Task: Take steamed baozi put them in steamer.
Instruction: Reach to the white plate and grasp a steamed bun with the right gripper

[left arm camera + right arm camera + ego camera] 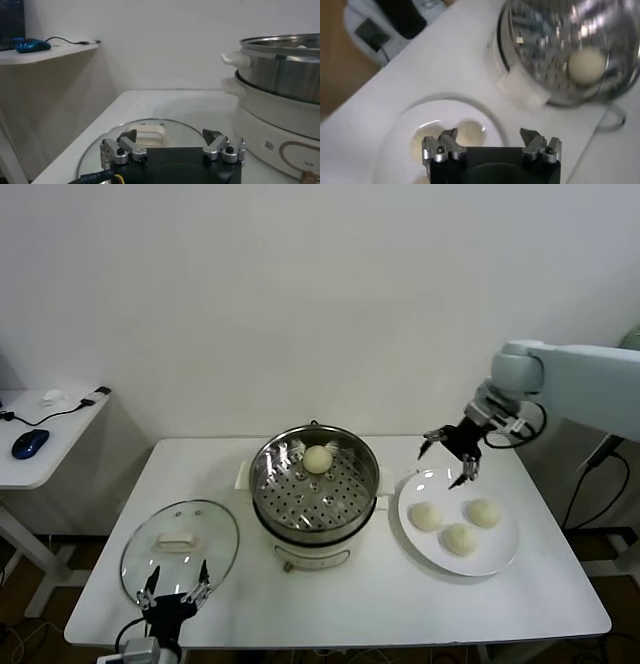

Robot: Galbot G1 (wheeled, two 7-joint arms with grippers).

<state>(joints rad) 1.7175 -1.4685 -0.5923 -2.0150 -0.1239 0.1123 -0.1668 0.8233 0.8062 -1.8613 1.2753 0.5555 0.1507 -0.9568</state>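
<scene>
Currently: one round cream-white steamed baozi (318,459) sits on the perforated tray inside the round shiny steel steamer (270,484), toward its far side. The other three cream-white baozi (426,516) lie together on the flat white plate (500,556), just right of the steamer on the white table (400,604). Right gripper (449,455) hovers above the plate's far-left rim, jaws spread wide, nothing between them; its wrist view shows buns below it (470,132) and the steamer (520,45) beyond. Left gripper (175,592) sits low at the table's near-left edge, over the near rim of the round glass lid with white handle (180,541), jaws also wide and empty.
</scene>
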